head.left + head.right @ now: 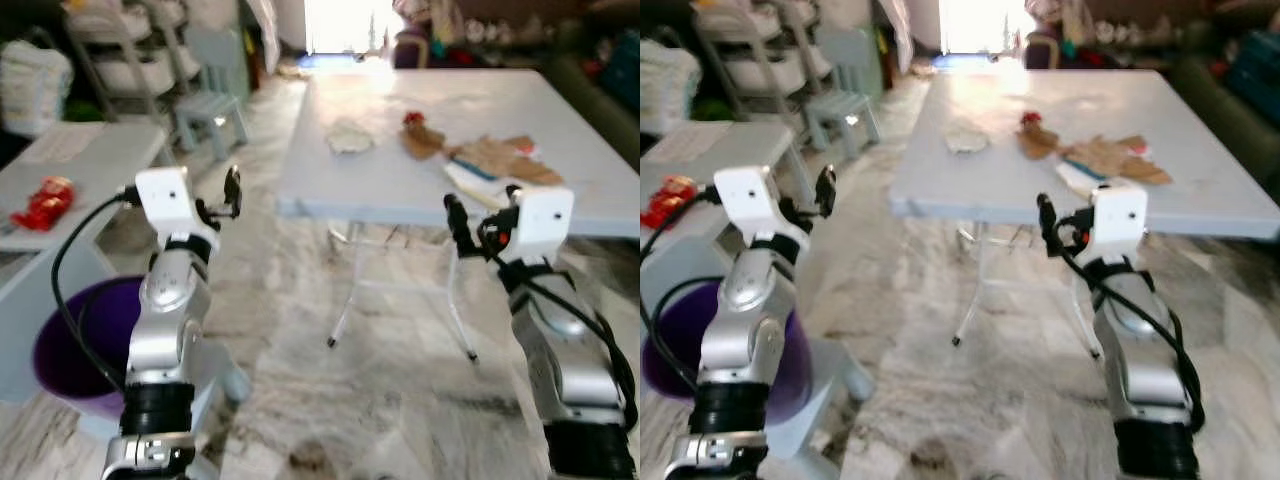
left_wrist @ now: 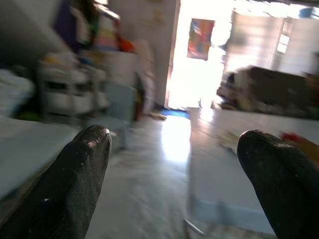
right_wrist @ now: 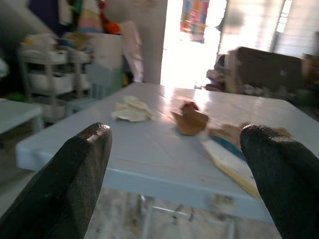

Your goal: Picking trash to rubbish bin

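Trash lies on the white folding table [image 1: 400, 195]: a crumpled white paper [image 1: 349, 137], a brown wad with a red bit [image 1: 420, 135], brown paper scraps [image 1: 505, 158] and a flat white and blue sheet [image 1: 475, 182]. A purple bin [image 1: 70, 345] stands on a small light blue chair at my lower left. A red wrapper [image 1: 42, 203] rests on the low grey table [image 1: 85, 150] at left. My left gripper [image 1: 232, 190] is raised beside the table's left corner, open and empty. My right gripper [image 1: 456, 220] is open and empty in front of the table's near edge, its fingertips [image 3: 84, 149] facing the trash.
A light blue chair [image 1: 212, 95] and a shelving rack [image 1: 130, 50] stand at the back left. A dark sofa [image 1: 600, 90] runs along the right. The table's metal legs [image 1: 345, 310] stand on the marble floor between my arms.
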